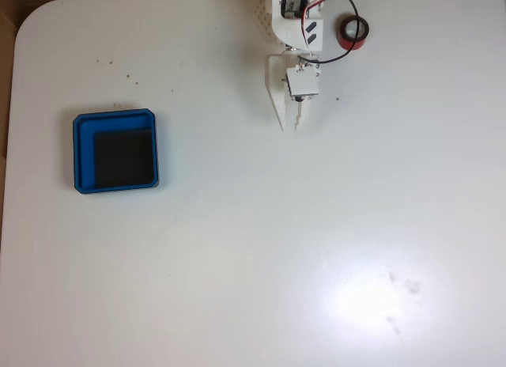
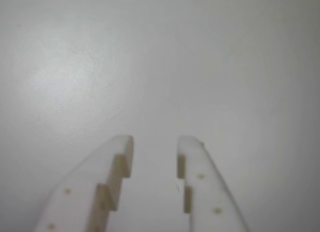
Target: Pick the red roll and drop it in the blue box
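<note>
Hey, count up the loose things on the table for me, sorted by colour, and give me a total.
Red: 1, the red roll, by the arm's base in the fixed view.
Blue: 1, the blue box, with a black floor.
Total: 2.

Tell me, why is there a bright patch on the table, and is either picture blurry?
In the fixed view, lamp glare washes out the white table at lower right; the blue box and red roll stay fairly sharp. In the wrist view, the gripper looks soft, with a fainter glare patch at upper left.
</note>
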